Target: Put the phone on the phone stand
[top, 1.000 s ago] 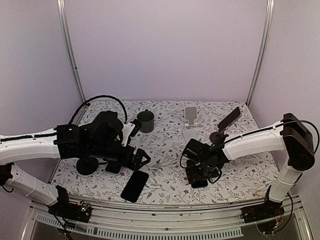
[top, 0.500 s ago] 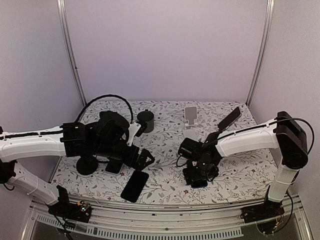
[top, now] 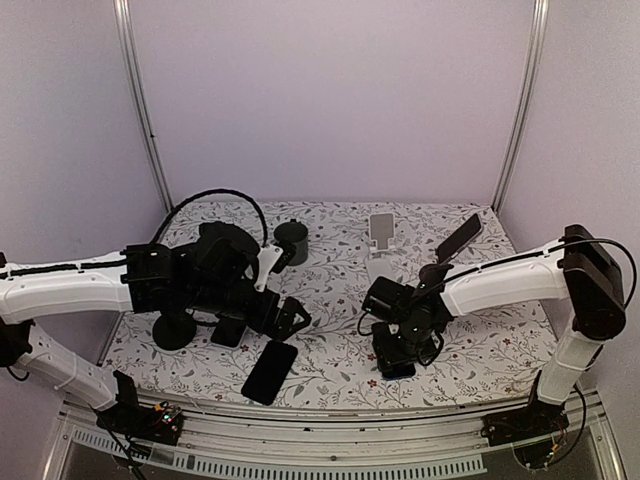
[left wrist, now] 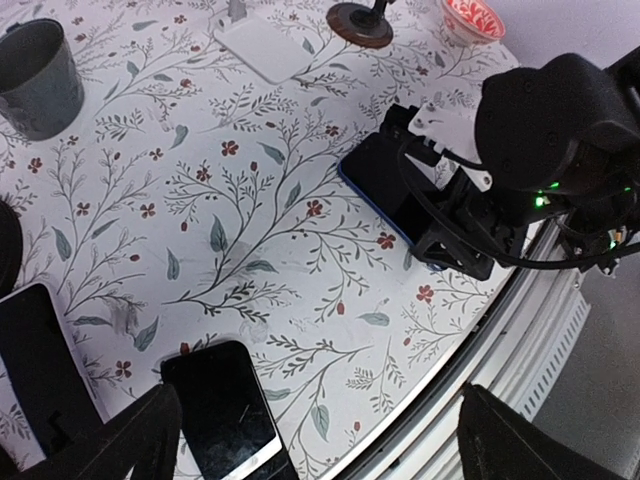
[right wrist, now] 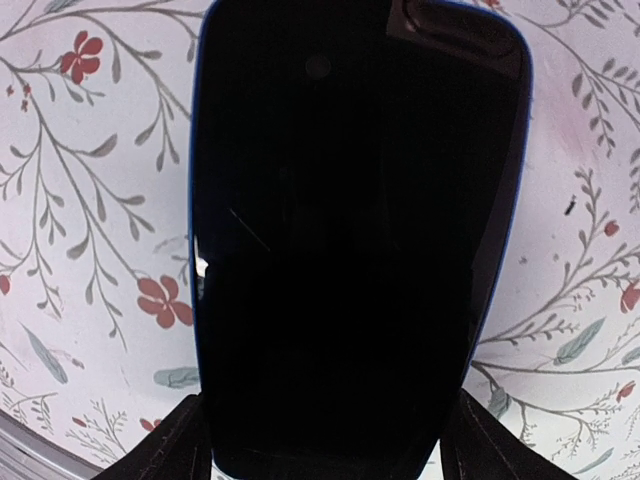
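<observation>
A dark phone with a blue rim (right wrist: 350, 230) lies flat on the flowered table at the front right (top: 398, 368). My right gripper (right wrist: 320, 445) is low over its near end, one finger against each long side, shut on it. It also shows in the left wrist view (left wrist: 385, 190) under the right gripper (left wrist: 450, 240). The white phone stand (top: 380, 245) stands behind it, empty, and shows in the left wrist view (left wrist: 265, 45). My left gripper (left wrist: 320, 450) is wide open and empty above the front left of the table (top: 290, 318).
A second black phone (top: 270, 370) lies by the front edge, a third (top: 228, 330) beside it. A dark cup (top: 292, 242) stands at the back. A black stand with a round base (top: 435, 272) holds a tilted dark slab (top: 458, 238). Another round black base (top: 172, 330) is at the left.
The right gripper has shifted slightly over the blue-rimmed phone, which stays on the table. The left arm has edged a little to the right.
</observation>
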